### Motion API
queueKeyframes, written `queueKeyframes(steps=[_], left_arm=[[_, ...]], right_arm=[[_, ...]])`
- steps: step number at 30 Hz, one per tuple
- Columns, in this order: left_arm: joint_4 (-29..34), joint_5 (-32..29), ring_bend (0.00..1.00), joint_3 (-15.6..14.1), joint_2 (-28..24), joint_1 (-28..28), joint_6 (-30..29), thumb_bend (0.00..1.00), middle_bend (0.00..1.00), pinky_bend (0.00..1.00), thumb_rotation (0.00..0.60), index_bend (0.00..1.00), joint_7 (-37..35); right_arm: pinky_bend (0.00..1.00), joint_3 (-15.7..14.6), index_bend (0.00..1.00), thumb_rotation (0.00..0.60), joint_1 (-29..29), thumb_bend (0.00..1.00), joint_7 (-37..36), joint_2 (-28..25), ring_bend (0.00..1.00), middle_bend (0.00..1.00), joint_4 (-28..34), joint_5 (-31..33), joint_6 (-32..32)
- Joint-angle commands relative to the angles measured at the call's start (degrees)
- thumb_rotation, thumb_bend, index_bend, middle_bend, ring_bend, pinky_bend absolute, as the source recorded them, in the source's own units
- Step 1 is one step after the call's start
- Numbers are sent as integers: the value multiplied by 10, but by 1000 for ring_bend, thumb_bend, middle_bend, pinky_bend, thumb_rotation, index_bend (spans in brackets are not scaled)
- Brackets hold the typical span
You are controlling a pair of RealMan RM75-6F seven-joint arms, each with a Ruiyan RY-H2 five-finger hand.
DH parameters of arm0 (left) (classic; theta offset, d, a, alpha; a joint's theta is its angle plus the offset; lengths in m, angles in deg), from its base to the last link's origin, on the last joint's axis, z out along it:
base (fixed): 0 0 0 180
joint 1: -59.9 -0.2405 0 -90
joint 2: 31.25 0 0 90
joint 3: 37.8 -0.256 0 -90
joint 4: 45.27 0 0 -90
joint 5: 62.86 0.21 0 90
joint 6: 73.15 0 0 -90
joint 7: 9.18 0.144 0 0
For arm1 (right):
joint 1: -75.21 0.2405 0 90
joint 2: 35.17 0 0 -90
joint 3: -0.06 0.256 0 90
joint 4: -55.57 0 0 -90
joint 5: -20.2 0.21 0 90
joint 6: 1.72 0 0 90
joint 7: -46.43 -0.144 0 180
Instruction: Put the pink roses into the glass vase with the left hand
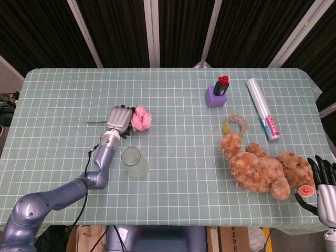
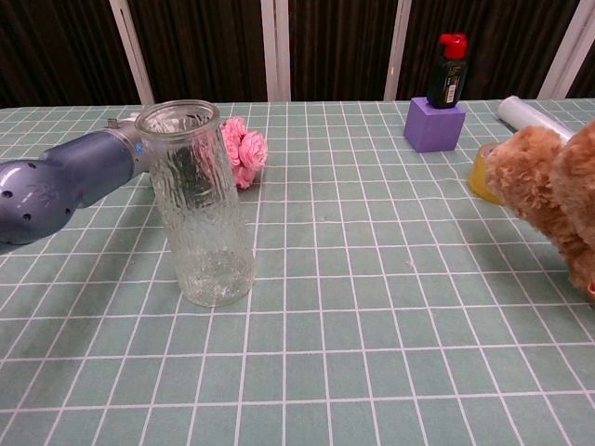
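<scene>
Left hand (image 1: 118, 118) hidden behind glass vase (image 2: 196, 204) in chest view; grasp on pink roses (image 1: 140, 119) indeterminate. Right hand (image 1: 323, 186) cropped by head-view edge.
</scene>
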Motion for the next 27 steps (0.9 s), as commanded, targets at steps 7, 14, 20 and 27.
queueKeyframes(steps=[7,14,20,27], left_arm=[[6,27,344,20,-15,-20,-35,493,427,474,600,388,-53],[118,88,341,60,-114,-76,-76,493,408,475,600,385,-227],[287,135,328,100,-248,-139,-99,493,389,478,600,385,-376],[495,157,328,142,-402,-209,-96,493,382,478,600,385,-493]], right_arm=[[0,-1,97,600,-1,221,-4,-2,0,53,-1,-3,-2],[0,-2,97,600,0,221,-3,-2,0,53,2,-1,2],[0,-2,97,600,2,220,-4,-2,0,53,0,-2,6],[0,-3,97,600,4,221,0,1,0,53,-2,-10,4]])
